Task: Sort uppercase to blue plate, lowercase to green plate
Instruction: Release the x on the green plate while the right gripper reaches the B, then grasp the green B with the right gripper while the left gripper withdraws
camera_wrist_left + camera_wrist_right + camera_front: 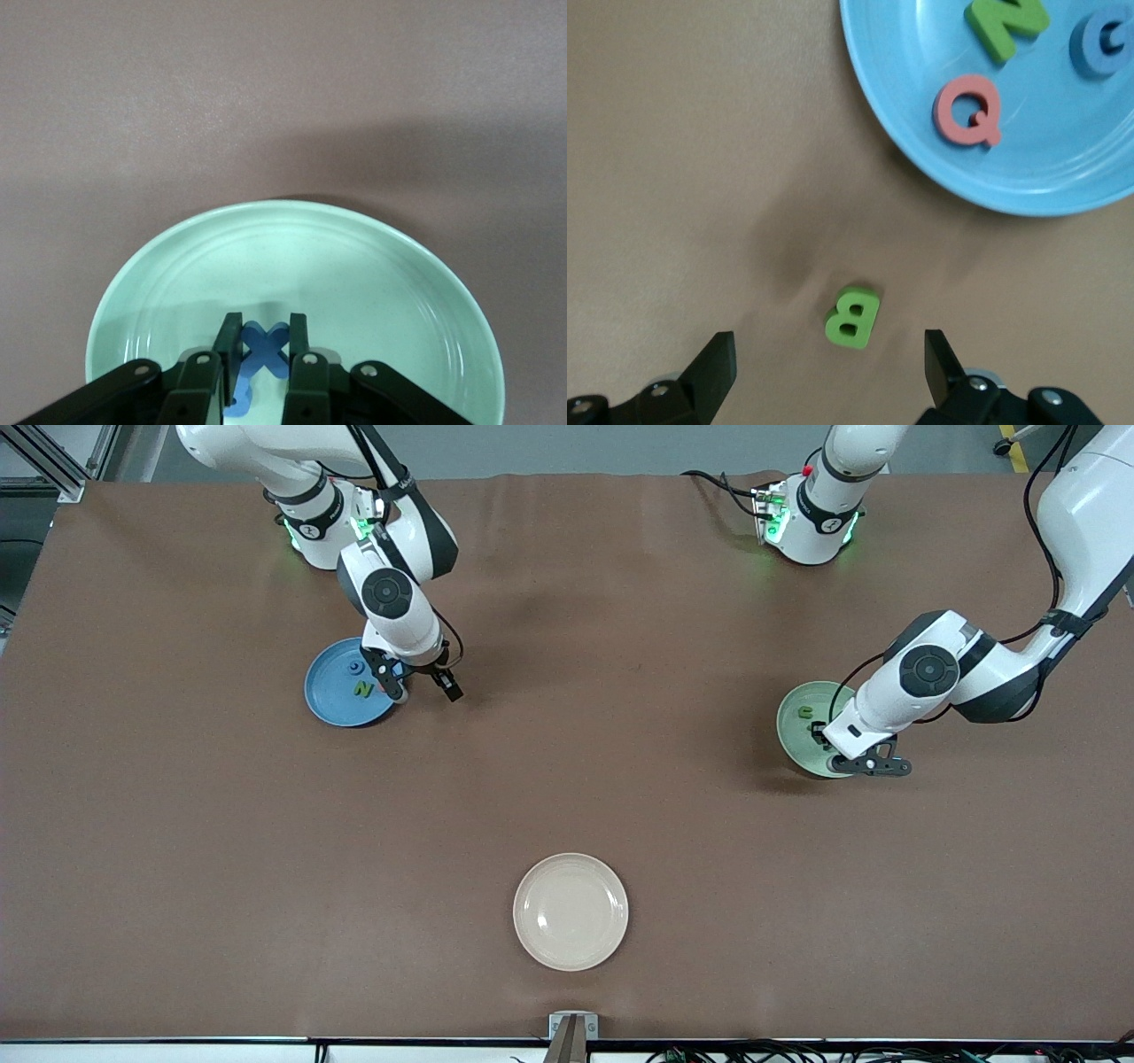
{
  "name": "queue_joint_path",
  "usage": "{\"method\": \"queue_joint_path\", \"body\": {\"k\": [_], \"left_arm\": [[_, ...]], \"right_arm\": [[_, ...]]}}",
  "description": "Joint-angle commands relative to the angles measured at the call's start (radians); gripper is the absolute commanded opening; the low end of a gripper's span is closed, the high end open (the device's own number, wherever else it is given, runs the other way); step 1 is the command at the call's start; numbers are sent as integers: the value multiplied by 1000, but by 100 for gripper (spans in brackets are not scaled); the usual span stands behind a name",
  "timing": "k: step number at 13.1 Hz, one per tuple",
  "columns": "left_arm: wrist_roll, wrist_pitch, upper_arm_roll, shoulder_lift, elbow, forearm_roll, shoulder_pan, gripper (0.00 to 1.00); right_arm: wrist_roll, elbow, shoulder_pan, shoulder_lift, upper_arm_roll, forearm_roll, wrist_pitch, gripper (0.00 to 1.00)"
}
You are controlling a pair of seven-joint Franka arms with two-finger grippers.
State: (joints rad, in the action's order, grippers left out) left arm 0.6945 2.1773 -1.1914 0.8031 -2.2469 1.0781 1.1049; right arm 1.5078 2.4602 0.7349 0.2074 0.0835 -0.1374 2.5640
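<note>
— Item: green B [853, 317]?
— On the bare table just beside the blue plate [921, 133], which holds the N [1007, 25], Q [967, 109] and G [1103, 41]. The right gripper [828, 367] hangs over it, jaws wide, empty; a skewed closing could flick it away.
— Blue x [263, 348]?
— Pinched in the shut left gripper [263, 354] over the green plate [159, 266]; it may cling on release.

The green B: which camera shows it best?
The right wrist view: the green B lies in plain sight on the brown table, off the blue plate, between the right tool's open fingers. The front view hides it under that arm; the left wrist view shows none of it.
</note>
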Motion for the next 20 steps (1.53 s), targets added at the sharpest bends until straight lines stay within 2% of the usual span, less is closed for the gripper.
{"method": "queue_joint_path", "body": {"k": [1, 2, 3, 4, 5, 6, 9, 13, 20], "left_arm": [[-4, 29, 13, -4, -10, 32, -2, 18], [-6, 29, 16, 5, -7, 36, -5, 24], [-6, 29, 21, 7, -2, 36, -11, 36], [-6, 29, 30, 7, 1, 36, -14, 67], [-6, 29, 30, 7, 3, 36, -16, 91], [3, 29, 32, 7, 15, 34, -34, 96], [43, 27, 30, 2, 42, 23, -71, 99], [124, 27, 30, 5, 104, 14, -151, 99], [132, 27, 30, 7, 133, -6, -171, 99]], "right_arm": [[23, 58, 20, -20, 4, -8, 63, 84], [25, 81, 26, -19, 4, -8, 109, 83], [26, 94, 30, -16, 4, -8, 132, 83], [26, 94, 38, -14, 4, -8, 136, 83], [29, 94, 43, -11, 4, -8, 136, 80], [41, 94, 47, -10, 4, -8, 137, 78], [43, 94, 57, 9, 5, -5, 143, 73], [43, 94, 57, 30, 10, -2, 176, 73], [43, 105, 55, 23, 13, 5, 174, 69]]}}
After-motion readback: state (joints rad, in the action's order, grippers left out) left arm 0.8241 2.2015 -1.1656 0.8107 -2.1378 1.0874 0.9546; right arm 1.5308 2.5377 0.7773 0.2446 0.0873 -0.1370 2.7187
